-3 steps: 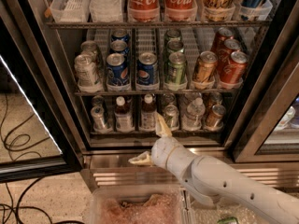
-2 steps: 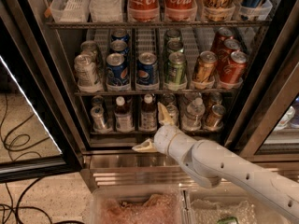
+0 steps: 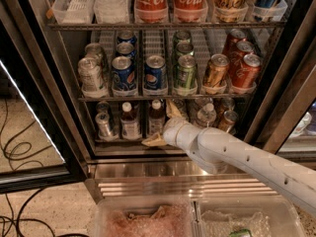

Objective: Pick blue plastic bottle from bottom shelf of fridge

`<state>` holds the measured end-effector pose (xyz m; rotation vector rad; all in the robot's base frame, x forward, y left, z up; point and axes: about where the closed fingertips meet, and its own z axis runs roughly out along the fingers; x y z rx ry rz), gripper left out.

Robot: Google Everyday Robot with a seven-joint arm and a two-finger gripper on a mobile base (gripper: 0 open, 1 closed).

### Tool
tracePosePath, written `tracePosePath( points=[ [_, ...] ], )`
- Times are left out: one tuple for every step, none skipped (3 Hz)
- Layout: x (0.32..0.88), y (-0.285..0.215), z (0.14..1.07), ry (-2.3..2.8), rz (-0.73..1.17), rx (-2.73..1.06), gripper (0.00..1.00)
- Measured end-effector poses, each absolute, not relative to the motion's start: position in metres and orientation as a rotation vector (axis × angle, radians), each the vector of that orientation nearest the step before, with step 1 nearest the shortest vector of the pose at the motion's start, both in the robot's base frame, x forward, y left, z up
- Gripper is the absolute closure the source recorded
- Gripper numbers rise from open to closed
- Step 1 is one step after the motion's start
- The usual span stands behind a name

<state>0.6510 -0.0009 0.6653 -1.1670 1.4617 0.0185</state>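
Note:
The fridge (image 3: 163, 174) stands open. On its bottom shelf (image 3: 121, 141) two small bottles with white caps, dark contents and pale labels stand side by side. The right one is the blue plastic bottle (image 3: 156, 118); its twin (image 3: 130, 122) is to the left. My gripper (image 3: 164, 126) has reached into the shelf from the lower right on a white arm (image 3: 237, 154). It is open: one finger (image 3: 153, 141) lies low in front of the blue plastic bottle, the other (image 3: 174, 109) rises behind it to the right. I cannot tell whether they touch it.
A clear water bottle (image 3: 206, 115) and cans (image 3: 227, 120) stand to the right of the gripper, and a silver can (image 3: 104, 125) at far left. The rack above (image 3: 163, 97) holds blue, green and orange cans. Clear plastic bins (image 3: 197, 221) sit below. The glass door (image 3: 29, 147) hangs open on the left.
My gripper has moved deeper into the bottom shelf, from in front of the steel rail to beside the right-hand bottle. The bottles have not moved.

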Motion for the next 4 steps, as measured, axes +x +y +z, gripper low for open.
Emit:
tracePosePath(
  points=[
    [0.651,-0.001,0.665,1.462,0.019,-1.167,0.0],
    [0.663,0.0,0.66,1.464,0.014,-1.155,0.0],
    [0.68,-0.003,0.654,1.476,-0.019,-1.11,0.0],
    [0.68,-0.003,0.654,1.476,-0.019,-1.11,0.0]
  ],
)
